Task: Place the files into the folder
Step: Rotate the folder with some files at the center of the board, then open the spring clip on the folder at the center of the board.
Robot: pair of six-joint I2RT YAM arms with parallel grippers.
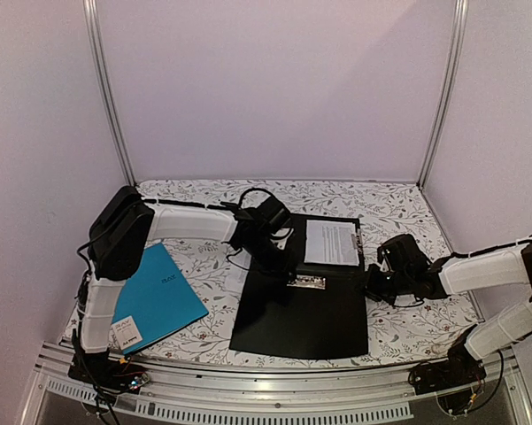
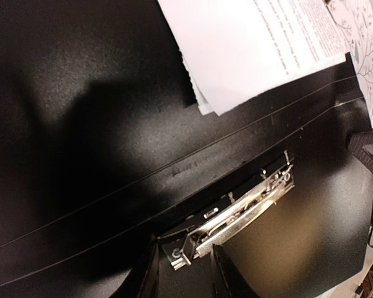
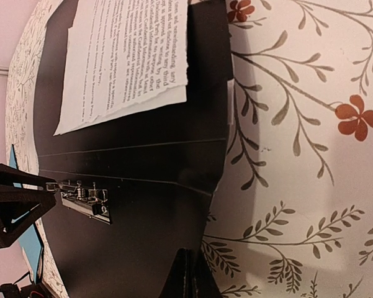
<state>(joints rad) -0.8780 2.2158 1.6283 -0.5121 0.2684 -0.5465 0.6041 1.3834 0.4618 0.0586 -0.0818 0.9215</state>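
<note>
The right gripper (image 3: pixel 189 273), fully closed and empty, sits at the right edge of the open folder (image 1: pixel 301 310). The left gripper (image 2: pixel 185 264) brackets the silver clip (image 2: pixel 236 214) end, jaws partly apart; a grip cannot be confirmed. The files (image 1: pixel 330 242) lie on the far leaf, so the step is probably clip opening: raise the lever, then slide the sheets under.

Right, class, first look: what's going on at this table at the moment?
Two robot arms are filing papers. The black folder lies open, with the files on its far half, not yet under the clip. The left end effector straddles one end of the clip. The right end effector, shut, sits at the folder's right edge.
</note>
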